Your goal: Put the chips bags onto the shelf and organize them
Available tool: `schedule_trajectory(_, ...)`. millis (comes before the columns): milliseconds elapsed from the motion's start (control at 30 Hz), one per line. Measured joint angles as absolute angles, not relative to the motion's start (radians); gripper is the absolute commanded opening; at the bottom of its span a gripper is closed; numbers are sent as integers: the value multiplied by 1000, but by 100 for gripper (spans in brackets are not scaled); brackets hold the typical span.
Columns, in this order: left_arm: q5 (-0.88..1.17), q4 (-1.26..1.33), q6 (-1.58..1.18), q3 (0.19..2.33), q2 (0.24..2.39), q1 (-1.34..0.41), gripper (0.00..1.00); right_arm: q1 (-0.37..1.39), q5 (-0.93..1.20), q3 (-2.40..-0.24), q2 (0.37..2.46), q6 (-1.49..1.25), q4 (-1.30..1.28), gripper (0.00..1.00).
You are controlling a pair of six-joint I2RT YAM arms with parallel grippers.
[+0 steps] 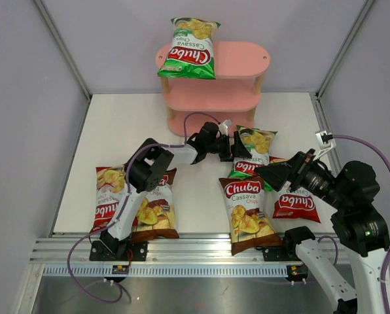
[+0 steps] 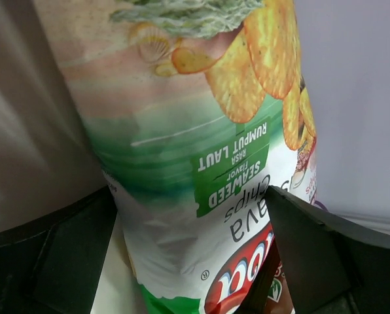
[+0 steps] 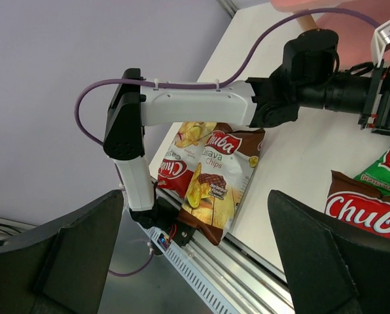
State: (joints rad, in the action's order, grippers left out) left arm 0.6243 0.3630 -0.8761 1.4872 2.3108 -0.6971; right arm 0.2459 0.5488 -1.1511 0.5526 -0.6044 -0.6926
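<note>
With your left gripper (image 1: 239, 145) spread wide over the green bag (image 1: 257, 142) just in front of the shelf (image 1: 244, 60), centre it, then close gently so nothing crushes

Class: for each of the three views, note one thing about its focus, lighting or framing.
Top external: evenly lit and sharp, shadows faint. Left wrist: the green bag fills the frame, its print soft and upside down. Right wrist: the left arm is sharp; the camera's own fingers are dark and soft-edged.
</note>
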Motion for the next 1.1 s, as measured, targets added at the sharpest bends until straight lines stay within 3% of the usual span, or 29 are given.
schedule_trajectory(133, 623, 395, -897, 1511, 2340, -713, 81, 246, 564, -1127, 553, -620, -693, 99)
schedule_trajectory(167, 621, 399, -902, 1511, 2342, -715, 67, 246, 567, -1127, 553, -623, -693, 99)
schedule_trajectory(267, 609, 441, -927, 1489, 2341, -720, 43, 246, 569, -1126, 553, -626, -692, 99)
schedule_trajectory(333, 609, 506, -955, 1458, 2330, -720, 36, 246, 569, -1125, 553, -627, -693, 99)
schedule_trajectory(400, 590, 560, -976, 1412, 2297, -724, 23, 246, 569, -1122, 553, -627, -692, 99)
schedule_trajectory(1100, 359, 1025, -1127, 876, 2031, -719, 17, 246, 506, -970, 546, -614, -675, 99)
